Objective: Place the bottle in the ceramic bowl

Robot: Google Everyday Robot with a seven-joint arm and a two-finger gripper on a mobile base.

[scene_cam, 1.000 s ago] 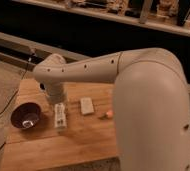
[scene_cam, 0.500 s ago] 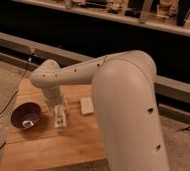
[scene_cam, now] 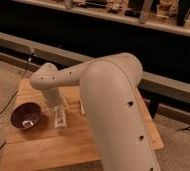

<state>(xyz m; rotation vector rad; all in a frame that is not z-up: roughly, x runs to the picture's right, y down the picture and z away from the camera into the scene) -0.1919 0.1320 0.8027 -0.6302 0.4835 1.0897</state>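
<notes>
The small white bottle [scene_cam: 61, 119] lies on the wooden table [scene_cam: 43, 145], just right of the bowl. The dark brown-purple ceramic bowl [scene_cam: 26, 116] stands at the table's left side, and its glossy inside holds nothing. My gripper [scene_cam: 58, 107] hangs from the white arm directly over the far end of the bottle, close to it or touching it. The arm's big white forearm [scene_cam: 113, 110] fills the middle of the view and hides the right part of the table.
A flat pale block [scene_cam: 81, 107] shows only as a sliver at the arm's edge. A dark cable [scene_cam: 18, 90] runs down past the table's left. A long rail [scene_cam: 18, 42] and dark shelving stand behind the table. Carpet floor lies around it.
The arm has swung left and lower, covering more of the table and most of the pale block. The bottle and bowl lie where they were.
</notes>
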